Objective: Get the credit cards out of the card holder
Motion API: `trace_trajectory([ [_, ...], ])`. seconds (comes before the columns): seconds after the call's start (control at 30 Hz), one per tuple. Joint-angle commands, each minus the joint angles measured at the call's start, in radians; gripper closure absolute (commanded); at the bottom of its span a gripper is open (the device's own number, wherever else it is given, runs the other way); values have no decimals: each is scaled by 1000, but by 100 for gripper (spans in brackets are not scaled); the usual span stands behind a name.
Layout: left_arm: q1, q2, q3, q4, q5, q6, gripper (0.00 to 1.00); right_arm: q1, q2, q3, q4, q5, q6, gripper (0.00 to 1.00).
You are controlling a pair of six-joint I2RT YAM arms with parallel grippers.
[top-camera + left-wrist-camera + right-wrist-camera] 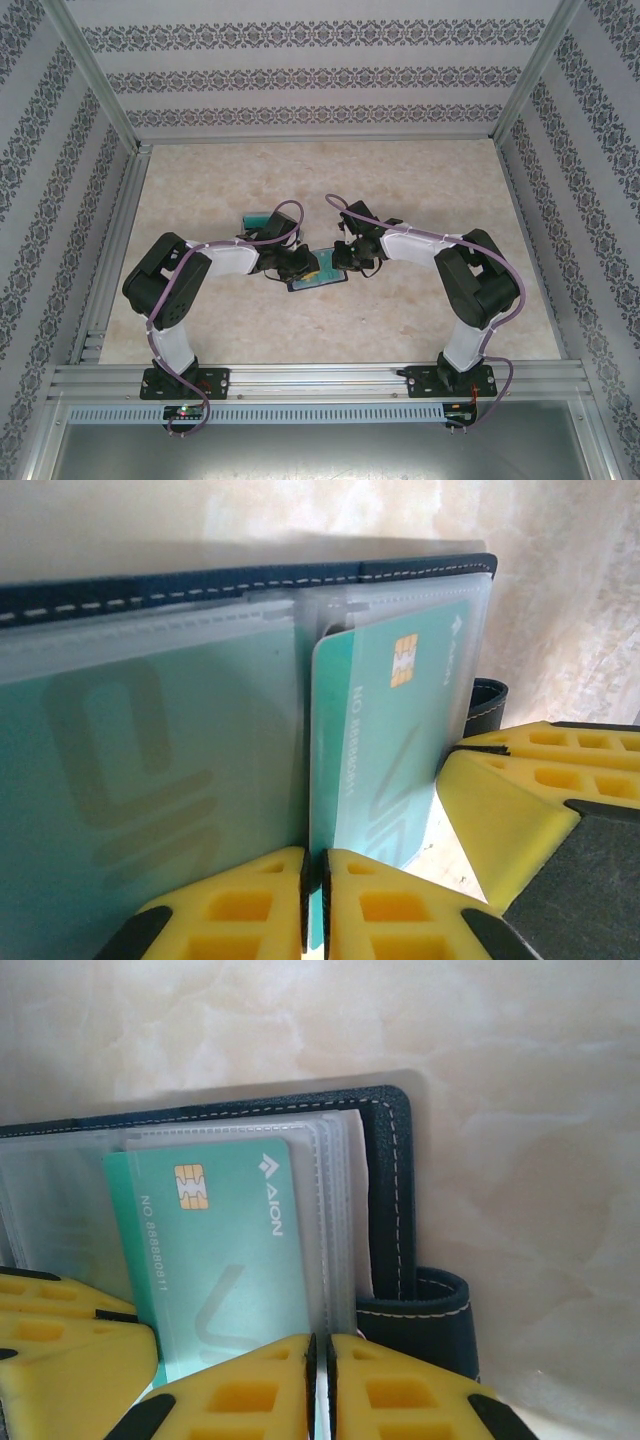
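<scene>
The card holder (pixel 318 274) lies open on the table (pixel 400 190), in the middle, between the two arms. The left gripper (pixel 315 870) has its yellow fingers (pixel 390 910) pressed together on a thin edge. It looks like the edge of the credit card (pixel 390 730), but a clear pocket may be in the pinch too; it is hard to tell. This card is green with a gold chip (pixel 405 660), and it sits in the clear pockets (pixel 335 1220) on one half of the holder. The right gripper (pixel 322 1355) is slightly open around the edges of those clear pockets, just beside the card and near the dark blue cover. A small tab (pixel 440 1310) sticks out from the cover next to it. A second green card (pixel 150 780) sits in a pocket on the other half.
</scene>
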Motion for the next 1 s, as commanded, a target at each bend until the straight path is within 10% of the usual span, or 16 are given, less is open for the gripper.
trace_trajectory([
  [0.0,-2,15,-14,34,10,-18,87,9,15,-8,-3,11,-1,85],
  [0.13,-2,8,-15,40,10,-23,100,9,18,-8,-6,15,1,85],
  [0.97,46,-133,-76,-148,-60,85,100,-20,34,-22,-38,43,19,87],
])
